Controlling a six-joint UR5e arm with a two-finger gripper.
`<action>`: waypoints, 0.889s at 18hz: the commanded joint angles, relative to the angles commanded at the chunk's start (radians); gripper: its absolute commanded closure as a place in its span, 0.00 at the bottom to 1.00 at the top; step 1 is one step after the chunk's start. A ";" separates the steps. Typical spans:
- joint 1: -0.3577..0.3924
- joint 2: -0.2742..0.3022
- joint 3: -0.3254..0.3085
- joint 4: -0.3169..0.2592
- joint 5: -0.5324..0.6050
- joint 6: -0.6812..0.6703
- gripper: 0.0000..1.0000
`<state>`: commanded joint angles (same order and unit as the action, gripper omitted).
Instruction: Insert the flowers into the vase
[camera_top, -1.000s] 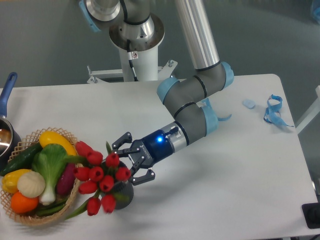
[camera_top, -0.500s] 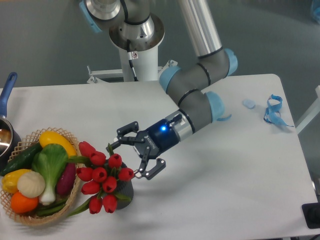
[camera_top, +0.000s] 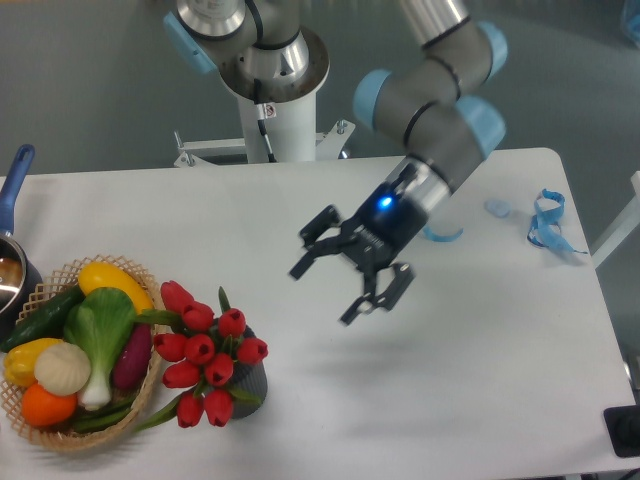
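The gripper hangs above the white table with its jaws spread wide and nothing in them. To its left, the red flowers stand in the dark vase, right beside the wicker basket of vegetables.

The white worktop carries a wicker basket of vegetables at lower left, with the dark vase of red flowers touching its right side. A pot sits at the left edge. A blue strap and a small pale piece lie at upper right.
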<state>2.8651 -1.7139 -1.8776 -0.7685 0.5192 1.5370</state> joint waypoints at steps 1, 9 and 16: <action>0.031 0.032 -0.002 -0.002 0.055 -0.006 0.00; 0.189 0.168 0.047 -0.138 0.218 0.012 0.00; 0.186 0.206 0.113 -0.296 0.519 0.277 0.00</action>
<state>3.0510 -1.5080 -1.7641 -1.0644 1.0381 1.8141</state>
